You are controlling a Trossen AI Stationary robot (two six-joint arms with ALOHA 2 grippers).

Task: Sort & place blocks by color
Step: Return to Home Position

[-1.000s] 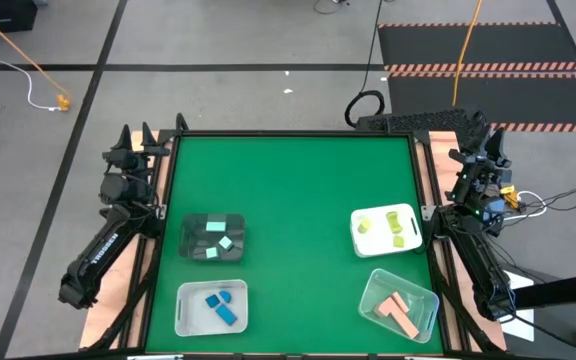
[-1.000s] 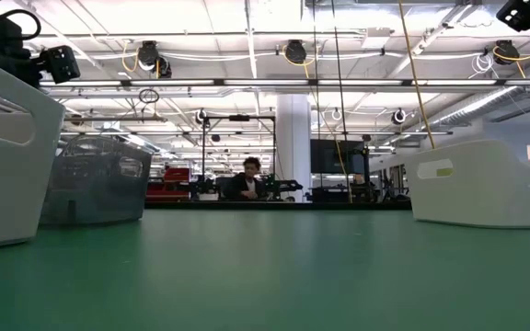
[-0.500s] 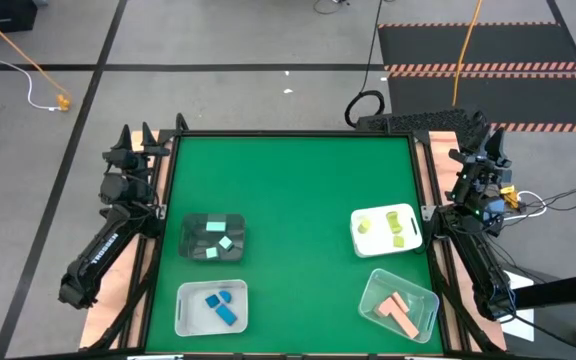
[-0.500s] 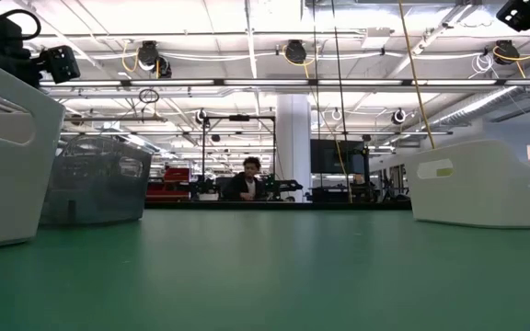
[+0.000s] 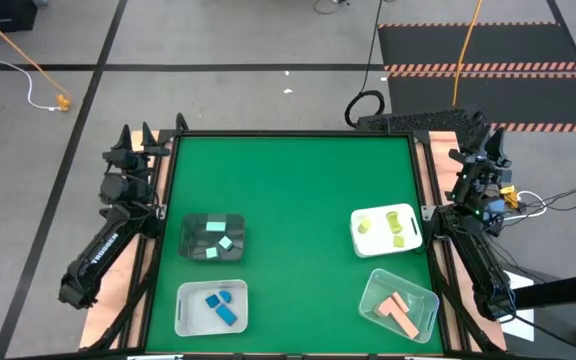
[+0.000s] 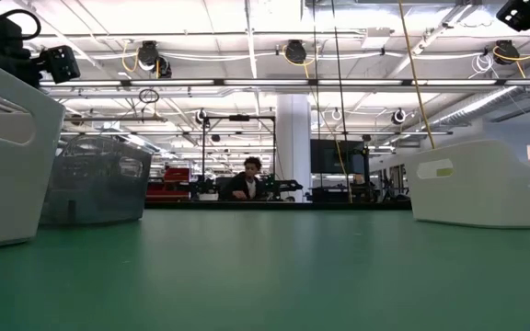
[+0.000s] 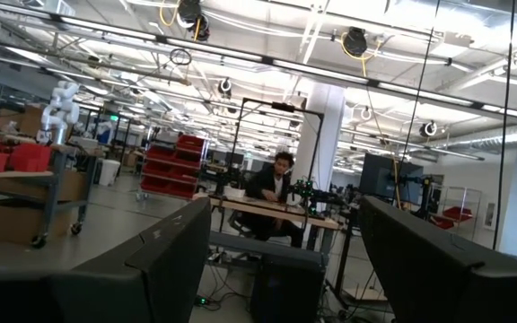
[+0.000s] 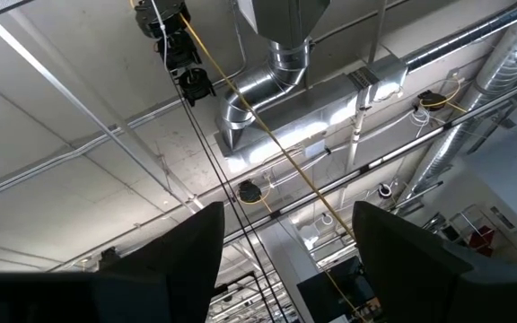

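Note:
All the blocks lie inside four trays on the green table. Pale mint blocks (image 5: 219,236) are in a dark tray (image 5: 194,250), and blue blocks (image 5: 221,306) are in a white tray (image 5: 190,318). Yellow-green blocks (image 5: 394,224) are in a white tray (image 5: 360,243), and salmon blocks (image 5: 398,309) are in a clear tray (image 5: 426,300). My left gripper (image 5: 126,138) is parked off the table's left edge, open and tilted upward (image 7: 285,260). My right gripper (image 5: 480,135) is parked off the right edge, open and pointing up at the ceiling (image 8: 287,260). Neither has anything between its fingers.
The middle and far half of the green table (image 5: 293,180) are bare. In the low view, tray walls stand at the left (image 6: 7,156) and right (image 6: 486,184). A person (image 6: 249,179) sits at a desk far behind the table.

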